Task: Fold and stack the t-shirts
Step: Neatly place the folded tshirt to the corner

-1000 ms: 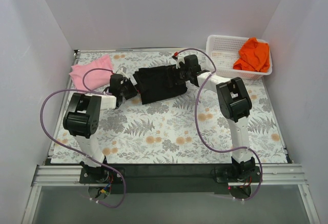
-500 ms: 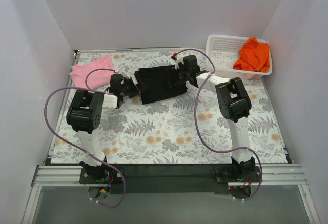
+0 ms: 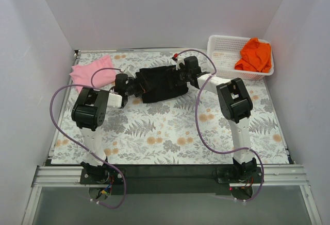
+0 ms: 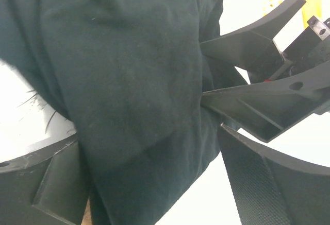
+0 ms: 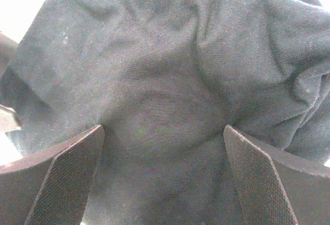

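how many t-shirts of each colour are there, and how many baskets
black t-shirt: 1
pink t-shirt: 1
orange t-shirt: 1
white mesh basket: 1
total: 4

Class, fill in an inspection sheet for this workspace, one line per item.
Surface: floral-print table, flat.
Job's things: black t-shirt bunched at mid-back; pink t-shirt at back left; orange t-shirt in the basket.
Clutter: white mesh basket, back right.
Grippers: left gripper and right gripper both open, straddling the black t-shirt.
Cables: purple cables loop along each arm.
Surroundings: plain white walls on three sides.
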Robot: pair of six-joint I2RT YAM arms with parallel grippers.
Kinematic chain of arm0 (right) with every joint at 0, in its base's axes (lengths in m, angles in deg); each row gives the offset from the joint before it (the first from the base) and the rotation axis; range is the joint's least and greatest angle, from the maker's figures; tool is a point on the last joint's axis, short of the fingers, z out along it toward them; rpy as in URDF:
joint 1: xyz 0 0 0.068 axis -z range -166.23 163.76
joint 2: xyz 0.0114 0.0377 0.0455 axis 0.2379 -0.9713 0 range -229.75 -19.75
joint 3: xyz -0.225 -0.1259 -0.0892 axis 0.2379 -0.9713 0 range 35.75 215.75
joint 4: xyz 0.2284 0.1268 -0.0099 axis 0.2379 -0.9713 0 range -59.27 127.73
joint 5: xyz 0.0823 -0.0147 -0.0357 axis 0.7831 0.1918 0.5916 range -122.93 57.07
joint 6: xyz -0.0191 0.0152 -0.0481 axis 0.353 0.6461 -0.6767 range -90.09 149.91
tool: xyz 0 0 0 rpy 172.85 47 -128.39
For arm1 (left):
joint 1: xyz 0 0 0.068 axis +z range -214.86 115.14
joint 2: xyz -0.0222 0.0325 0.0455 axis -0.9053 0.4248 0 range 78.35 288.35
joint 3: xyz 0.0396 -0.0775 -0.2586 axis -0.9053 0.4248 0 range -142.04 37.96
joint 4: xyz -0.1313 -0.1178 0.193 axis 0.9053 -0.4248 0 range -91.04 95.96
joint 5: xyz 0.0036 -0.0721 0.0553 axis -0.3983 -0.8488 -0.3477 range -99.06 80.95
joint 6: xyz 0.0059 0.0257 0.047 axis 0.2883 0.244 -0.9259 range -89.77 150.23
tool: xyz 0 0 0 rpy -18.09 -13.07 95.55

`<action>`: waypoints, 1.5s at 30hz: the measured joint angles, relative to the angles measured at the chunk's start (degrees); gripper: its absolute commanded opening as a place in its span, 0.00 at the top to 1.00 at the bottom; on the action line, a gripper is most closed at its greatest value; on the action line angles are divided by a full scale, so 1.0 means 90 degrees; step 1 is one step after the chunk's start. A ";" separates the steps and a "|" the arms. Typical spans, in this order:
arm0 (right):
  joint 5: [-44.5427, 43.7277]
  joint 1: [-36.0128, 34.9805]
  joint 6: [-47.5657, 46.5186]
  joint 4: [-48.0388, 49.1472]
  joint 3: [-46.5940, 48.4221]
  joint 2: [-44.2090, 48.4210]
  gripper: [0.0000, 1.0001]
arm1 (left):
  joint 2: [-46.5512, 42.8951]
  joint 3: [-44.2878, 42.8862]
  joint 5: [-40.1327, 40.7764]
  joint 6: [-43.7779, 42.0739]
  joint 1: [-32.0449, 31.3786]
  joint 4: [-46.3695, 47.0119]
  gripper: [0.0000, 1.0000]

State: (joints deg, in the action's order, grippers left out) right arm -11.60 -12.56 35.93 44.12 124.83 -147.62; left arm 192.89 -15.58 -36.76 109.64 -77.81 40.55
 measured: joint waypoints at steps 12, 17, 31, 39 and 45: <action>0.0007 -0.0012 0.0015 0.0199 -0.0117 0.0019 0.11 | 0.0435 -0.0114 -0.0117 0.0321 -0.0107 0.0403 0.70; 0.0007 -0.0036 0.0019 0.0333 -0.0185 0.0024 0.11 | 0.0656 -0.0182 -0.0216 0.0410 -0.0141 0.0452 1.00; -0.0070 -0.0170 0.0075 0.0211 -0.1350 0.0991 0.10 | -0.0032 -0.0857 0.0568 -0.1018 -0.0053 -0.1700 1.00; -0.0330 -0.0226 0.0109 -0.0104 -0.2278 0.2006 0.10 | -0.0158 -0.1797 0.0860 -0.1664 0.0396 -0.2926 1.00; -0.0546 -0.0226 0.0007 -0.0231 -0.2834 0.2404 0.10 | -0.0158 -0.2584 0.1156 -0.2098 0.0602 -0.3546 1.00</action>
State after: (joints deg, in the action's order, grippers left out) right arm -16.52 -14.59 35.99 42.04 99.32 -125.98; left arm 191.47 -38.83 -26.35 90.76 -72.39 8.64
